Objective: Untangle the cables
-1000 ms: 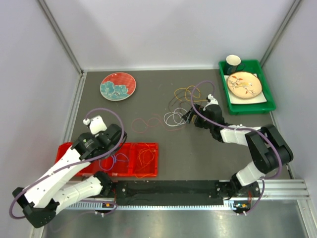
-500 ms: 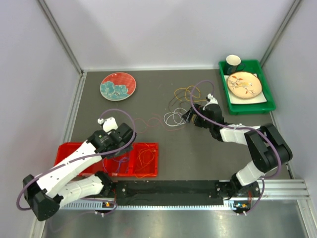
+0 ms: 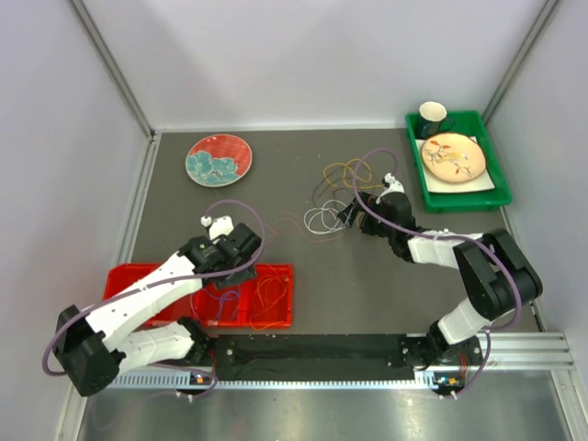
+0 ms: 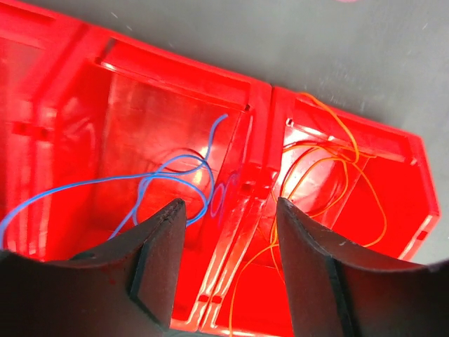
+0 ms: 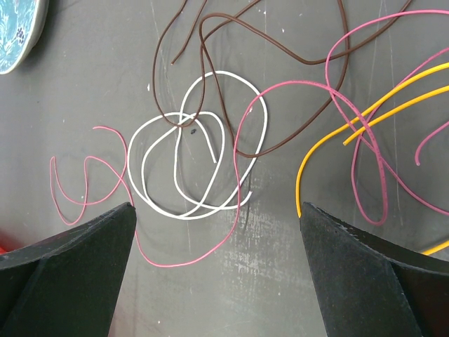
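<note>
Right wrist view: white cable [image 5: 186, 217], coiled, lies on the worktop [image 5: 91, 77] directly under the right hand [image 5: 217, 207], whose jaws are wide and empty. Brown cable [image 5: 156, 63] crosses its far side, pink cable [image 5: 182, 265] threads through, and yellow cable [image 5: 300, 175] lies to the hand's right. Best practice: pinch the white arc nearest the fingers, clear of crossings, and lift slowly. Left hand [image 4: 230, 203], parted and empty, hangs over the red tray [image 4: 259, 91], which holds the blue cable [image 4: 175, 168] and the orange cable [image 4: 337, 161].
</note>
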Robot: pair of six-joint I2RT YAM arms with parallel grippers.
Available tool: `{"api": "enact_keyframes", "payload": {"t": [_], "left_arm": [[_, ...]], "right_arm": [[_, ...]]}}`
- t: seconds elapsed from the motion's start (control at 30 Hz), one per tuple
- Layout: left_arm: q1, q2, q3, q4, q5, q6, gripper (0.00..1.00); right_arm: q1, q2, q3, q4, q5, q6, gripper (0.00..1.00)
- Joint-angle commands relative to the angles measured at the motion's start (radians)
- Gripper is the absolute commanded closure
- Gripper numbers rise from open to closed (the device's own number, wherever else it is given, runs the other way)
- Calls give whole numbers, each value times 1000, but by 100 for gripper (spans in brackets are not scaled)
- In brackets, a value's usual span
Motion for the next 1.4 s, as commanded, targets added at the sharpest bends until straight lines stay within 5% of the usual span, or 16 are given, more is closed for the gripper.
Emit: {"api": "enact_keyframes", "payload": {"t": [0.0,0.2,0.47,0.67,0.83,1.0,1.13,1.27,1.33,1.37], "left_arm": [[-2,34,-38,87,66,10,40],[-2,82,-67,158,97,43,43],[-2,209,-32,214,37,105,100],[-2,383,105,250,-18,236,100],[-2,508,216,375,55,492,100],[-2,684,394,305,194,756,100],[-6,769,511,126,100,835,100],[-2,722,460,-6,-95,753,99],[21,671,431,-57,-66,699,94],[29,660,422,-77,-69,641,70]], "right_arm": [[6,0,36,54,5,-11,1],[-4,9,38,61,-7,-6,1],[-28,15,26,87,-32,12,1],[-38,15,20,100,-43,20,1],[-49,18,10,123,-56,29,1],[-64,20,1,146,-70,43,1],[-69,20,-5,155,-76,49,1],[-72,23,-5,158,-81,48,1],[-72,23,-7,161,-84,49,1],[-72,23,-5,161,-84,49,1]]}}
